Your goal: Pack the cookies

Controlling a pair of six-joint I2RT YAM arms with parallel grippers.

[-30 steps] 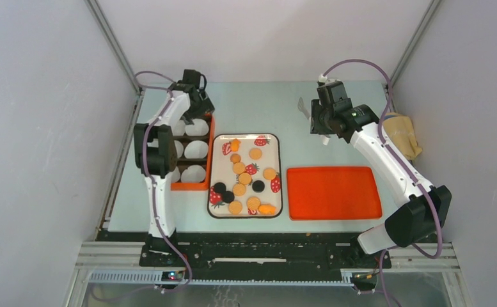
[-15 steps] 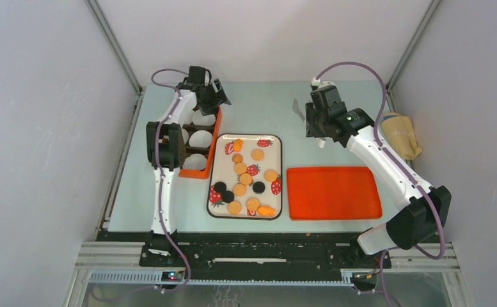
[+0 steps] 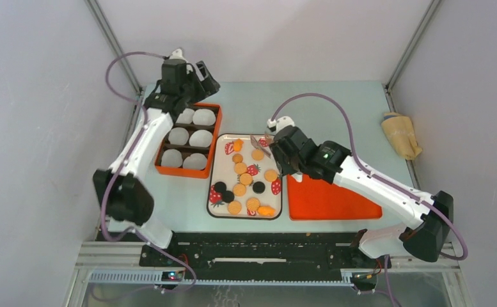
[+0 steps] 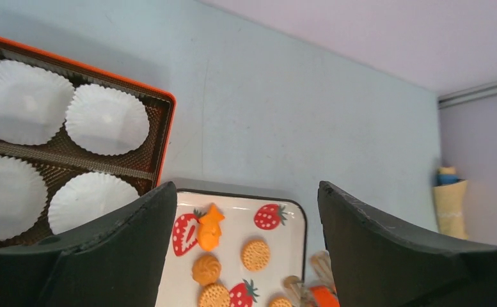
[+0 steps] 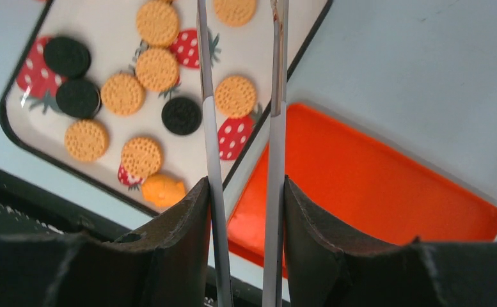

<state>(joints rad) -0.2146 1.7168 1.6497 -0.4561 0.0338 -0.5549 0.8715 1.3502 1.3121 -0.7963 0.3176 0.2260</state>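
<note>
Right wrist view, closest in: right gripper (image 5: pixel 245 192) part-closed, its fingers pinching a pair of tongs (image 5: pixel 210 128). The two thin metal blades run parallel with nothing between them. The overhead view gives the tongs only as a sliver. Below the blades, the cookies (image 5: pixel 235 96) lie loose on a strawberry-print tray (image 5: pixel 14 129), mostly golden, a few black. A flat orange lid (image 5: pixel 373 185) sits just beside the tray.

Left wrist view: left gripper (image 4: pixel 245 243) spread wide, holding nothing. Past it is an orange box (image 4: pixel 73 62) with white paper cups (image 4: pixel 107 119), none with a cookie that I can see.

Pale blue-green tabletop (image 3: pixel 322 109), plain grey-white walls around it. A tan bundle (image 3: pixel 400 134) lies at the far right edge.

Right arm reaches low across the lid, with the gripper over the tray's right side. Left arm stretches far, its gripper raised beyond the box's far end.
</note>
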